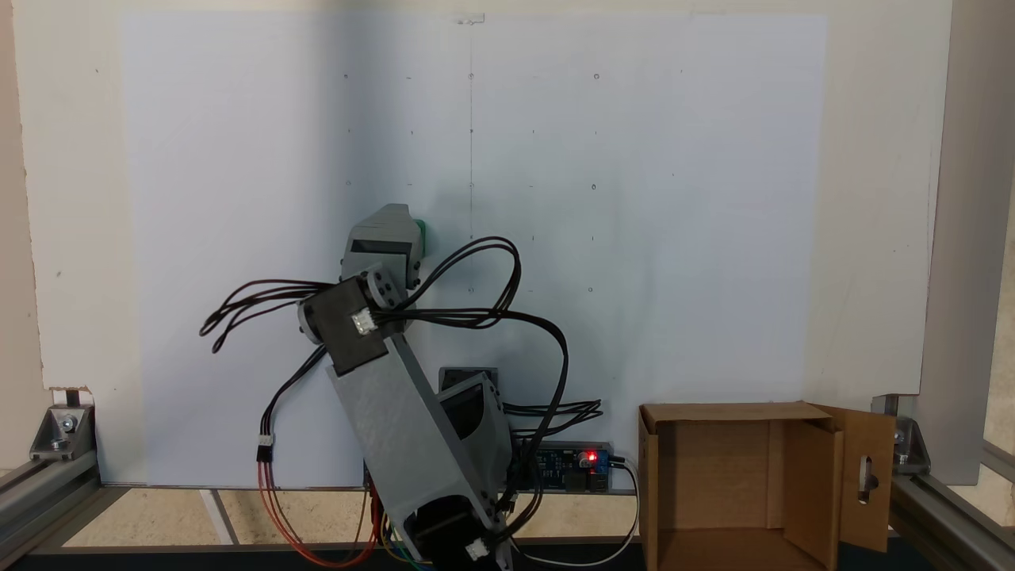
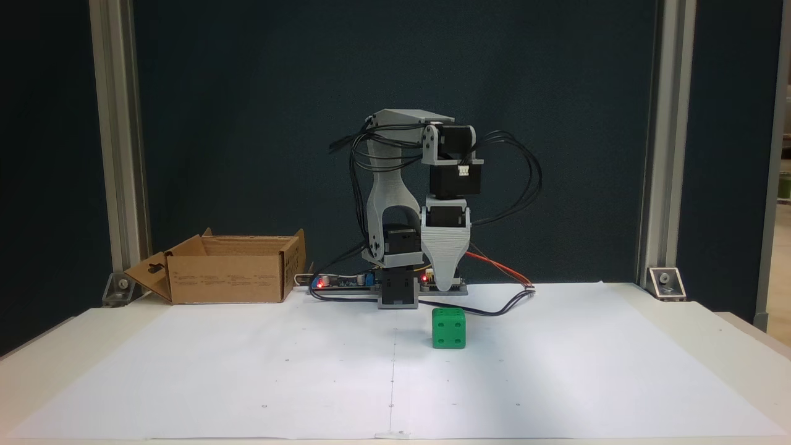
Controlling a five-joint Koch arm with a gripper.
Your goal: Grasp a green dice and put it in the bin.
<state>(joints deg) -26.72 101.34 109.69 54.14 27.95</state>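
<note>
Paper sheet: a large white sheet with faint pencil marks; it spans the lower half of the front fixed view and most of the frame in the top-down fixed view.
Frame posts: grey aluminium uprights at the left and right edges of the front fixed view, before a dark backdrop.
Arm: grey printed links and black motors, centre of the front fixed view, folded so the wrist points down; black cables loop round it. In the top-down fixed view it rises from the bottom centre toward mid-frame.
Bin: brown cardboard box, left of centre in the front fixed view, flap with slot cutout hanging at its left; in the top-down fixed view it sits at the lower right, open.
Gripper: its pale tapered tip hangs just above the cube, apart from it; only one tip shows, so I cannot tell whether it is spread or closed.
Green dice: on the paper, just right of centre in the front fixed view, directly below the tip; in the top-down fixed view, a green sliver at the gripper's edge.
Controller board: behind the arm's base, red light on.
</note>
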